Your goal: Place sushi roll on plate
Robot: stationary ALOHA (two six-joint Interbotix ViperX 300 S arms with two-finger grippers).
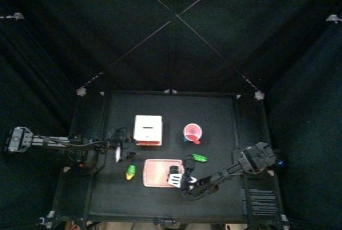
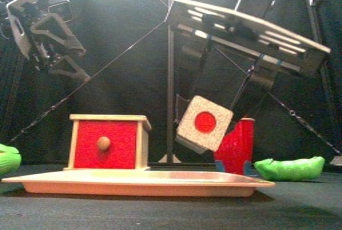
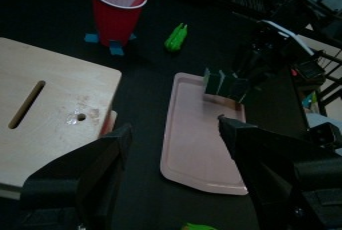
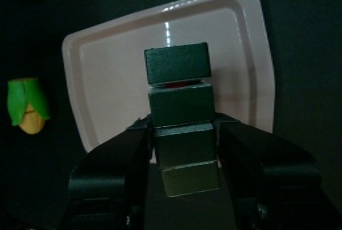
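Dim, curtain-dark scene; overhead light glares on the plate; foreground pincer jaws blur.

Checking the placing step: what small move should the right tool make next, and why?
Probably ease straight down, then release: the right tool holds the sushi roll tilted above the plate, not yet resting on it.

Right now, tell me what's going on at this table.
The right gripper is closed on the sushi roll, which it holds tilted over the pink square plate. In the front view the roll appears clear of the plate, so it is not yet set down. The left gripper hangs open and empty off the plate's left side.
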